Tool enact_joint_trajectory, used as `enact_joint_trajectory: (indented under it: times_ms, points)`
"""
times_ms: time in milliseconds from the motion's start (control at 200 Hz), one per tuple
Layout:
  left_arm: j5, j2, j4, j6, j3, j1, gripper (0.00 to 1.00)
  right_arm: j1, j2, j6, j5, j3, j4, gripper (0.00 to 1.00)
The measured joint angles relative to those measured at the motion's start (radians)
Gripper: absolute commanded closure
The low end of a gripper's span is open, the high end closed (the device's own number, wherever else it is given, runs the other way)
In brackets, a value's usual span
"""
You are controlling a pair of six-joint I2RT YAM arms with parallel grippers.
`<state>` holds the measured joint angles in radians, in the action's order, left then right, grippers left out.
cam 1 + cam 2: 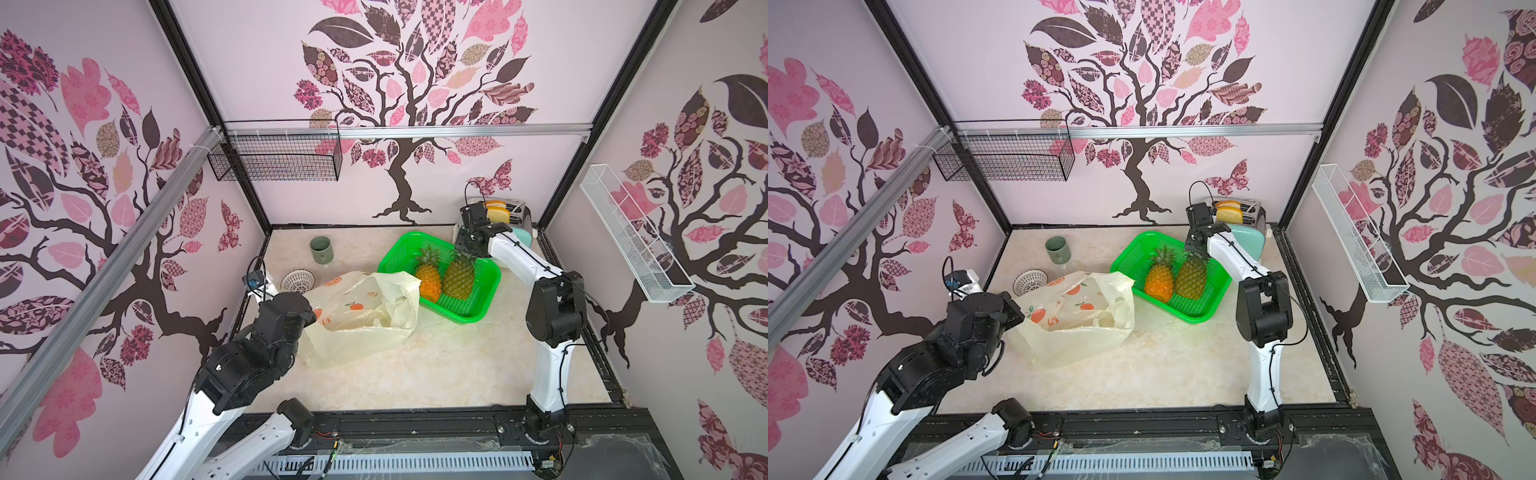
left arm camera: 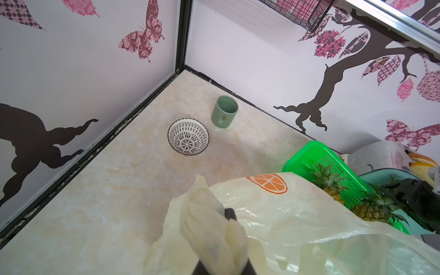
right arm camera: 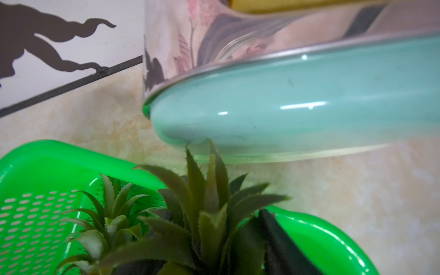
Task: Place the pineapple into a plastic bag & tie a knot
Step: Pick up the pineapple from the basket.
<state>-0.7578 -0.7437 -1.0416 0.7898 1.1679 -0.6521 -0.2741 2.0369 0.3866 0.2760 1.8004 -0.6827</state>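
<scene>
Left hand (image 2: 219, 228) is clamping shut on a bunched fold of the plastic bag (image 1: 361, 316) near its rim. It is holding that fold up off the surface (image 1: 436, 365), apparently so the mouth is gaping toward the fruit at centre right of the frame. The bag is lying crumpled in the middle of both top views. It is looking empty as far as the cloudy film lets one judge, and nothing is tied yet.

Just past its right edge, the darker pineapple (image 1: 458, 278) is leaning in the green basket (image 1: 457, 316), touching the orange pineapple (image 1: 428, 282) beside it. The right hand (image 1: 465, 248) is hovering at the darker fruit's leafy crown. In the right wrist view one dark finger (image 3: 278, 238) is sitting just beside the leaves, but I cannot tell whether the jaws are already pressing on them. Going for the crown is looking sensible, since the tuft is narrow while the body is broad and knobbly.

Behind the basket, at the upper right of the surface, the toaster (image 1: 523, 224) with its bread slices is standing near the right arm's wrist, so any lift is probably needing to go straight up before swinging toward the bag. The green mug (image 1: 321, 249) and the patterned bowl (image 1: 297, 281) are sitting at the upper left, clear of the bag's open mouth
</scene>
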Motion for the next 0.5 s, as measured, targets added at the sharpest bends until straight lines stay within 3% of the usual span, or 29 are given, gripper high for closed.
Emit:
enact_joint_trajectory:
  times_ms: [360,500]
  points:
    - [0.008,-0.002,0.0,-0.001,-0.013,0.001,1.0,0.018,-0.055,-0.005,-0.06,-0.075,0.049,1.0]
    - [0.016,-0.001,-0.001,-0.001,-0.013,0.004,1.0,0.018,-0.114,-0.012,-0.08,-0.122,0.061,1.0]
